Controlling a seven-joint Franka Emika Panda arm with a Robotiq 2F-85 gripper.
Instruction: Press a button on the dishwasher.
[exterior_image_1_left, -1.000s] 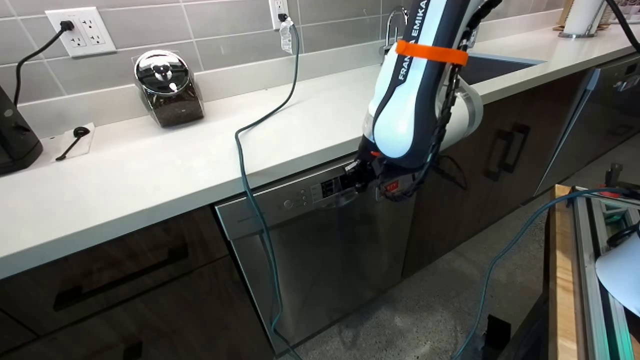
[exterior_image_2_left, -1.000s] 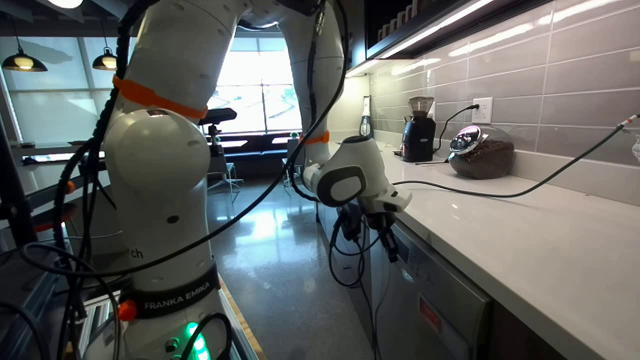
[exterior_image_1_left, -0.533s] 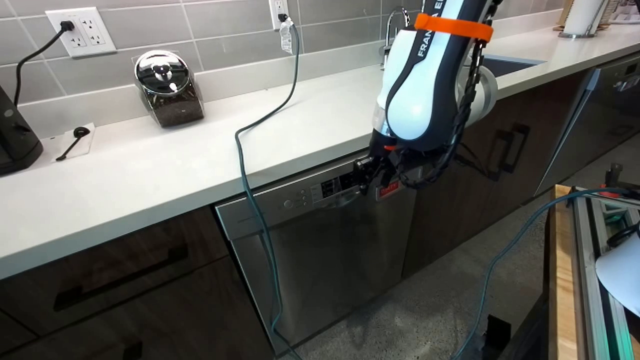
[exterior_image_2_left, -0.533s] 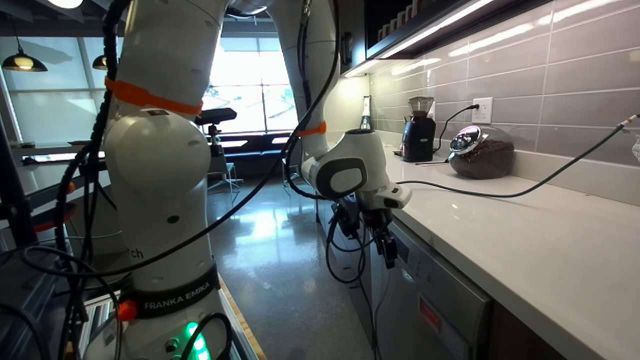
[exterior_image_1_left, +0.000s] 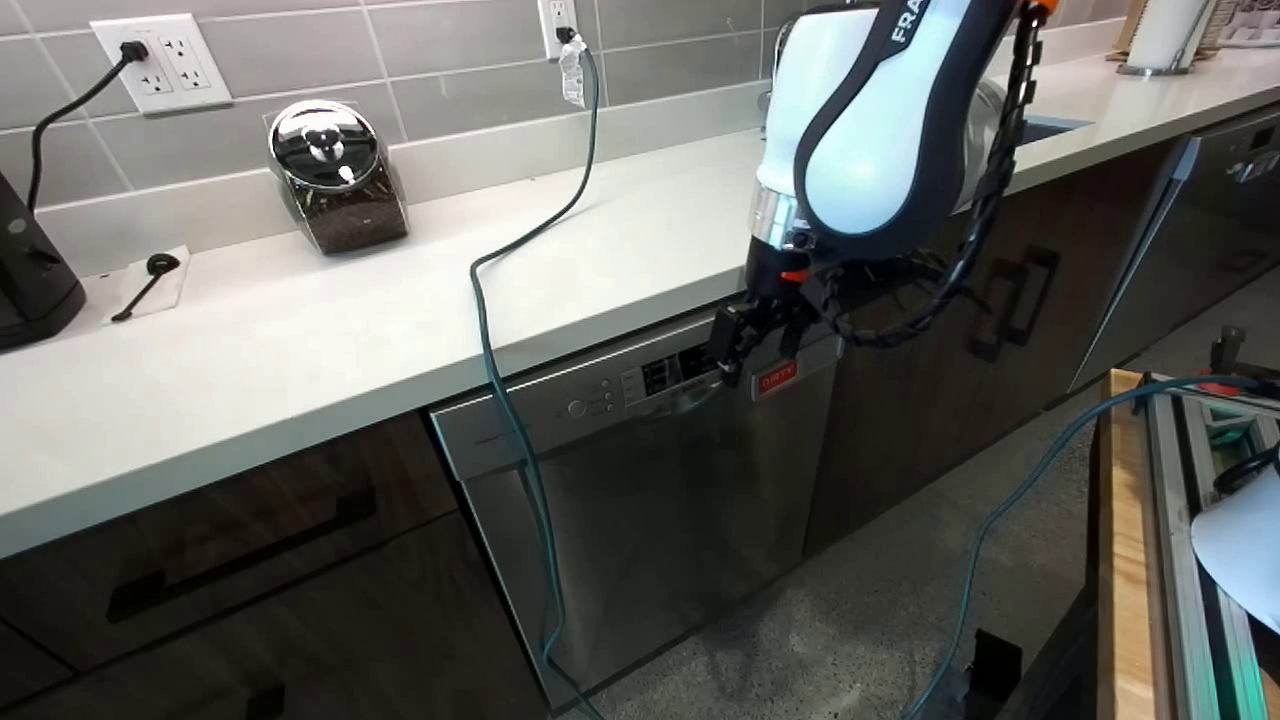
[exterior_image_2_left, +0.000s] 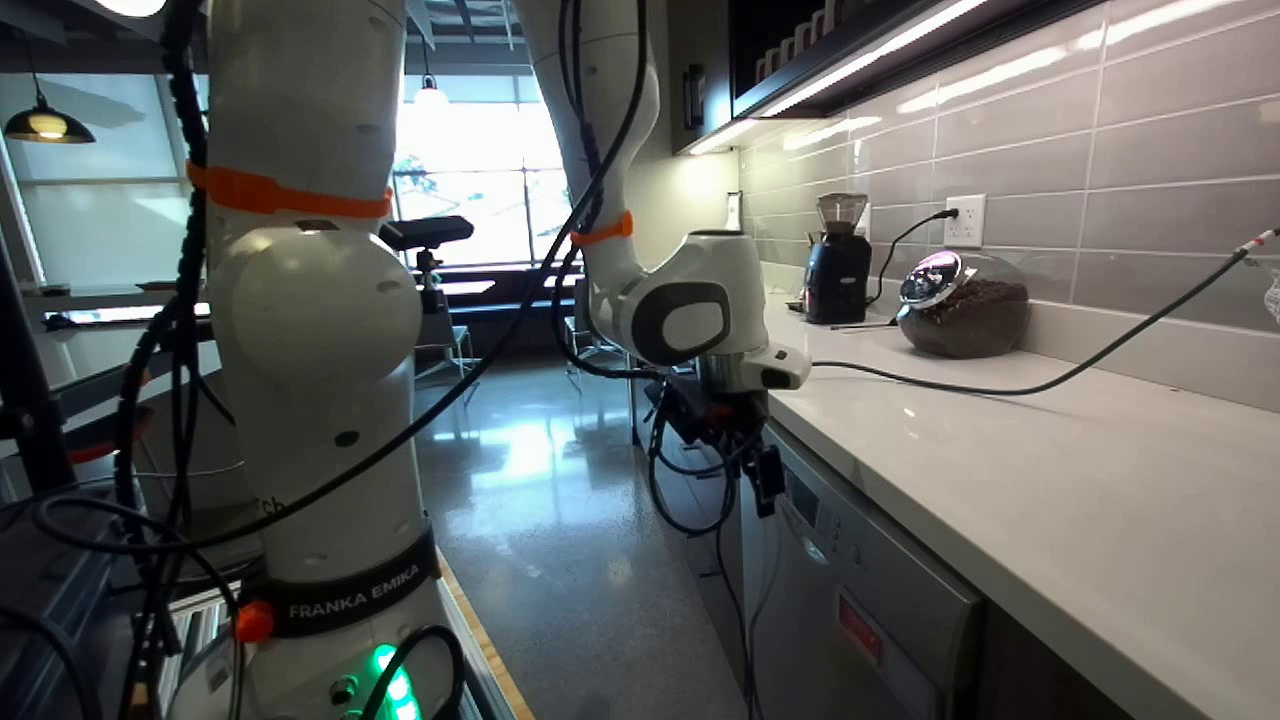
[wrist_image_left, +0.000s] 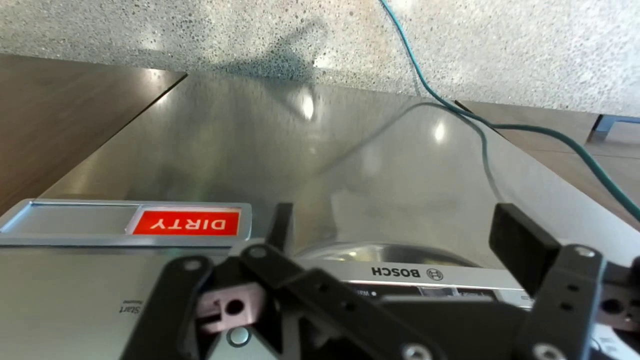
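Note:
The dishwasher (exterior_image_1_left: 640, 530) has a brushed steel front, with a dark display (exterior_image_1_left: 660, 376) and small round buttons (exterior_image_1_left: 577, 408) along its top strip. My gripper (exterior_image_1_left: 758, 360) hangs open before the right part of that strip, close to a red DIRTY sign (exterior_image_1_left: 776, 378). In an exterior view the gripper (exterior_image_2_left: 768, 490) points down beside the steel front. The wrist view shows the two fingers (wrist_image_left: 522, 245) wide apart with nothing between them. Behind the finger links there, a round button (wrist_image_left: 239, 336) shows near the Start lettering (wrist_image_left: 131, 306). Much of the display is hidden by the gripper body.
The white countertop (exterior_image_1_left: 400, 320) overhangs the dishwasher just behind the hand. A teal cable (exterior_image_1_left: 540, 500) drops down the front left of the gripper. Dark cabinet doors with a bar handle (exterior_image_1_left: 1035, 295) are at right. The wood-edged cart (exterior_image_1_left: 1128, 540) faces the counter.
The gripper has gone from nearly shut to wide open. The arm has swung more upright and drawn slightly away from the panel, uncovering the DIRTY sign and more of the display.

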